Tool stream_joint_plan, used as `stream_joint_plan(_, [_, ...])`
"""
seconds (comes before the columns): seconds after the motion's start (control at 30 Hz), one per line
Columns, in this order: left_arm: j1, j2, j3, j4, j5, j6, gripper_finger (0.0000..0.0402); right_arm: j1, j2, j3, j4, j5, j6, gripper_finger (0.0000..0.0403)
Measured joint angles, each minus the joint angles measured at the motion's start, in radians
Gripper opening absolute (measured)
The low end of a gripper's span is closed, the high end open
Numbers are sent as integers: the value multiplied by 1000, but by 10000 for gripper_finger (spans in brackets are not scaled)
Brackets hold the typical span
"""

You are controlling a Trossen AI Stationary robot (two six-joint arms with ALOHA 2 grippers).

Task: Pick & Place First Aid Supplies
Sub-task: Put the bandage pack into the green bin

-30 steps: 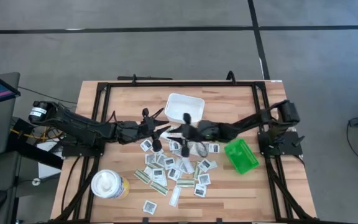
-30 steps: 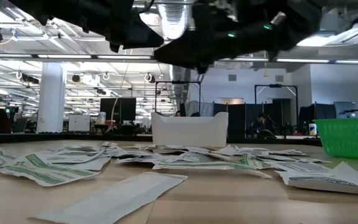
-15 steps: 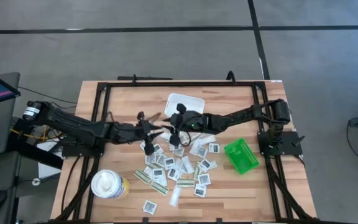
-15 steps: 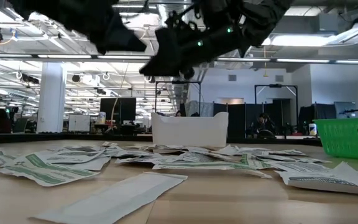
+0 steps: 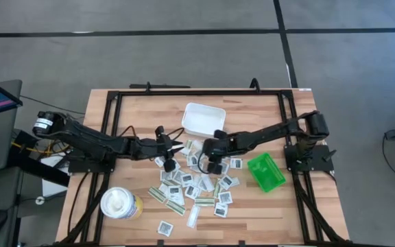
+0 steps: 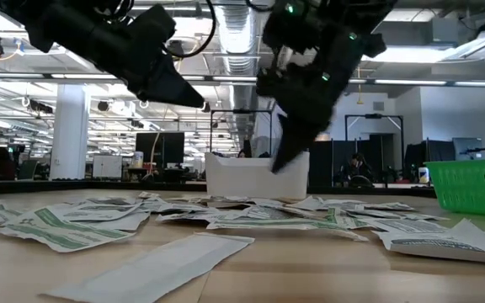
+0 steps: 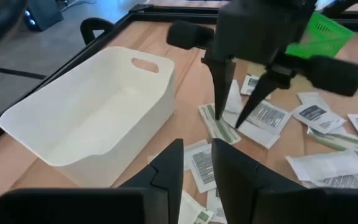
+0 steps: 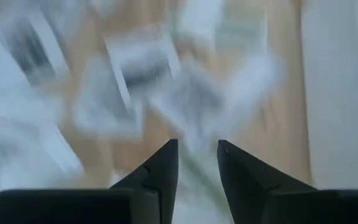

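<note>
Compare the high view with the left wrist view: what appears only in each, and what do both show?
Only the high view shows the round white container and both arms' full reach. Only the left wrist view shows the right gripper with open fingers pointing down over the packets. Both show the empty white tray, packets, green bin and the empty left gripper.

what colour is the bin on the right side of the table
Bright green bin, a mesh-walled basket; clearest in the high view.
</note>
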Motion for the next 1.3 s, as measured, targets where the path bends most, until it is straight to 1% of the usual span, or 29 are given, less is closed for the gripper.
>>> stream_joint_plan(0.1, [0, -3, 0, 12, 0, -2, 85, 19, 6, -3, -9, 0, 30, 107])
stream_joint_plan(0.27, [1, -3, 0, 14, 0, -2, 85, 32, 5, -13, 70, -7, 32, 107])
stream_joint_plan(0.53, [1, -3, 0, 16, 0, -2, 85, 50, 5, -51, 80, -6, 68, 107])
stream_joint_plan(0.8, [1, -3, 0, 17, 0, -1, 85, 54, 5, -51, 95, -3, 85, 107])
stream_joint_plan(0.9, [1, -3, 0, 17, 0, -2, 85, 52, 35, -49, 137, -4, 83, 107])
stream_joint_plan(1.0, [1, -3, 0, 19, 0, -2, 85, 53, 64, -47, 140, -7, 75, 107])
stream_joint_plan(1.1, [1, -3, 0, 24, 0, -1, 85, 46, 72, -50, 101, 34, 75, 107])
stream_joint_plan(1.2, [1, -3, 0, 25, 0, 3, 85, 44, 70, -47, 106, 68, 77, 107])
stream_joint_plan(1.3, [1, -3, 0, 29, 0, 5, 85, 45, 71, -47, 106, 79, 76, 107])
